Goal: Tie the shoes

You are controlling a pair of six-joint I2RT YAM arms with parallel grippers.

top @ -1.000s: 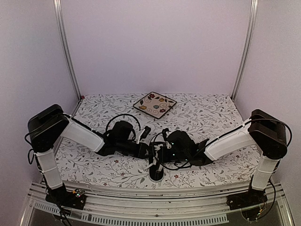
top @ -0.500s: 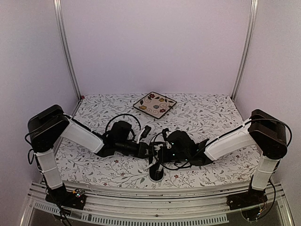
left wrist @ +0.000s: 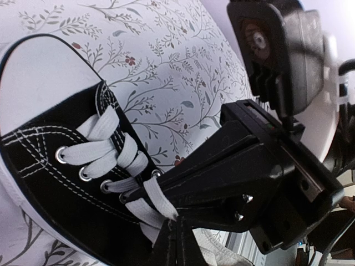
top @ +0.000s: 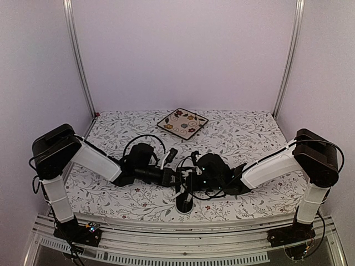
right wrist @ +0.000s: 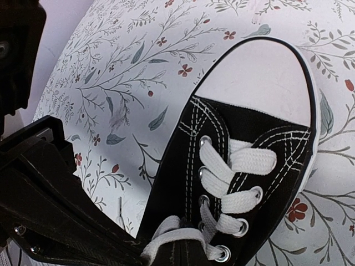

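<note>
Sneaker (top: 186, 204), black canvas with a white toe cap, sits low in the centre of the overhead view, near the front edge of the table (top: 249, 138), toe toward the top of the frame. Its white laces (left wrist: 105, 151) cross between metal eyelets. The left tool (left wrist: 175, 241) is pressed together, pinching a loose lace strand at the bottom of its wrist view. The right tool (top: 187, 182), just beside it over the shoe, is also pressed together; whether it grips a lace cannot be told. A white cloth printed with grey vines and small red flowers covers the table. A square floral plate (top: 182, 123) lies above centre, well apart from the shoe. Pale lilac walls (top: 183, 55) and two metal uprights (top: 77, 55) enclose the space.
</note>
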